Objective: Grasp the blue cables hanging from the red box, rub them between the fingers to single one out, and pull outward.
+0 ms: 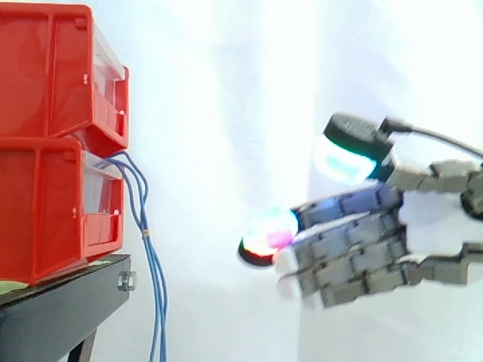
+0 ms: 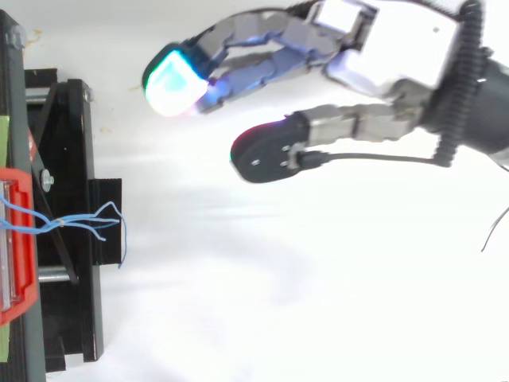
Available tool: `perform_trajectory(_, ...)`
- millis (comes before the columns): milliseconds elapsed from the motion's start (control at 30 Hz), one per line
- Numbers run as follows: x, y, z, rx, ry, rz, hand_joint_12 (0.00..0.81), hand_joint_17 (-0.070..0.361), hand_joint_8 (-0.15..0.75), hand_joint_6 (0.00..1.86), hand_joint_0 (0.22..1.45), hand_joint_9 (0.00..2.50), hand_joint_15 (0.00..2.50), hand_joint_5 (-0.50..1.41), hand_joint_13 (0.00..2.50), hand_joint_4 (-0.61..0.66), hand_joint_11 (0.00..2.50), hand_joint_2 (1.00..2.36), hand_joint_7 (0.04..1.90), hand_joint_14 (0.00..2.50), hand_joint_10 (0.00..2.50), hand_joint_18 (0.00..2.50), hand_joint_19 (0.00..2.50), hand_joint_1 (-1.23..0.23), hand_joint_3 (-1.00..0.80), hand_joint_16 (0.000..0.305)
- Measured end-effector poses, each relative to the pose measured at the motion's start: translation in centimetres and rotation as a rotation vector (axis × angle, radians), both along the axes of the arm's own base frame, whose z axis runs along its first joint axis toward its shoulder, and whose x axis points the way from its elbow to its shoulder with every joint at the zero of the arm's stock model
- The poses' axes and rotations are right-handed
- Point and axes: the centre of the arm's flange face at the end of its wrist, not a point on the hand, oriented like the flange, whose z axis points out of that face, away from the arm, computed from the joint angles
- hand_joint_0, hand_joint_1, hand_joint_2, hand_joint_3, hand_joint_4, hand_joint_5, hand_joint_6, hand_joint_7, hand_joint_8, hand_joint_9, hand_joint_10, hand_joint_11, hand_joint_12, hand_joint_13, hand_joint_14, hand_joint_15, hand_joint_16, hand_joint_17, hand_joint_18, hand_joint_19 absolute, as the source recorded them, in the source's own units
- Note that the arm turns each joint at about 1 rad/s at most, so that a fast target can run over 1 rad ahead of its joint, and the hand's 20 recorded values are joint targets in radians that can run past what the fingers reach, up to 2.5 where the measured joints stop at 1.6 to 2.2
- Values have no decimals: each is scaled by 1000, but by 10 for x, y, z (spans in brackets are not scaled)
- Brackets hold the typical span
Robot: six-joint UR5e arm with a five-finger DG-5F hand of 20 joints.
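Thin blue cables [image 1: 146, 234] hang out of the front of the lower red box [image 1: 56, 207] and drop past the black stand's edge; from above they fan out as a loose bundle [image 2: 79, 221]. My hand [image 1: 362, 241] hovers well to the right of them, apart from the cables, with fingers stretched toward the boxes and the thumb spread above. Its fingertips [image 2: 175, 79] glow cyan and magenta. Nothing lies between thumb and fingers. In the top view the hand [image 2: 374, 48] comes in from the upper right.
A second red box [image 1: 60, 72] is stacked on the lower one. The black stand [image 1: 68, 302] carries both, with a bolt at its front edge. A white curtain forms the background.
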Motion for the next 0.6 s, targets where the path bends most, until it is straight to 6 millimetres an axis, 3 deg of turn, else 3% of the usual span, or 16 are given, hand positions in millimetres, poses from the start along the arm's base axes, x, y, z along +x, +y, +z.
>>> perform_trajectory(133, 20, 4, -18, 82, 2, 43, 353, 123, 259, 502, 521, 752, 198, -165, 576, 266, 125, 1000, 742, 8, 5, 379, 215, -618, -500, 55)
perform_trajectory(467, 35, 9, -21, 70, -3, 65, 352, 122, 258, 502, 521, 761, 197, -163, 584, 270, 122, 1000, 745, 8, 5, 386, 215, -617, -498, 54)
perform_trajectory(600, 46, 11, -40, 82, -11, 78, 351, 121, 258, 502, 520, 763, 205, -162, 589, 272, 123, 1000, 742, 8, 4, 392, 213, -618, -496, 54)
